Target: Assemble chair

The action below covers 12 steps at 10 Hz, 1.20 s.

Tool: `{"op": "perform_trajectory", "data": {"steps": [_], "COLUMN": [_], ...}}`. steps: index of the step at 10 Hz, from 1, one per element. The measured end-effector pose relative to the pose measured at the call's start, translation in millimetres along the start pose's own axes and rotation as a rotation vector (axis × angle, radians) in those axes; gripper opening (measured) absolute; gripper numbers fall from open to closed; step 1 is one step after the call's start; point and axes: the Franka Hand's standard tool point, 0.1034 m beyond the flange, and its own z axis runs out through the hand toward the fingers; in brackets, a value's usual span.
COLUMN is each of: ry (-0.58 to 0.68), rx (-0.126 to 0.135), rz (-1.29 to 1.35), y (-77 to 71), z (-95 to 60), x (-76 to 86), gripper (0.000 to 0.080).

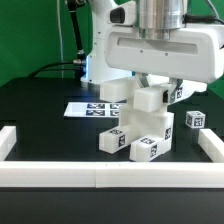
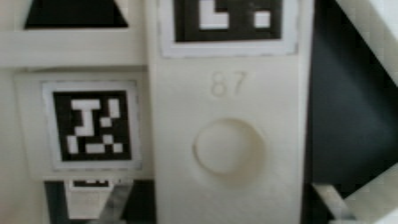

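arm vert over chair (image 1: 140, 128), gripper (image 1: 150, 90) pointing down, part-open, gripping its top block

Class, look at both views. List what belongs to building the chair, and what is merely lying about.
Belongs to the job:
- partly built chair
- loose tagged block, at the exterior view's right
- gripper, down at the chair

Merely lying about:
- marker board, flat on the table
- border rail, along the front edge

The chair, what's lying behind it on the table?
Behind the chair lies the marker board, flat on the black table. Only its end toward the exterior view's left shows; the chair covers the rest.
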Motion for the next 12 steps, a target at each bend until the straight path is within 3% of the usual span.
{"op": "perform_trajectory", "data": {"steps": [12], "ry": [0.055], "rx": [0.027], "rz": [-0.070], "y": [-6.1], "z": [-0.8], "x": [11.1], "gripper": [0.0289]}}
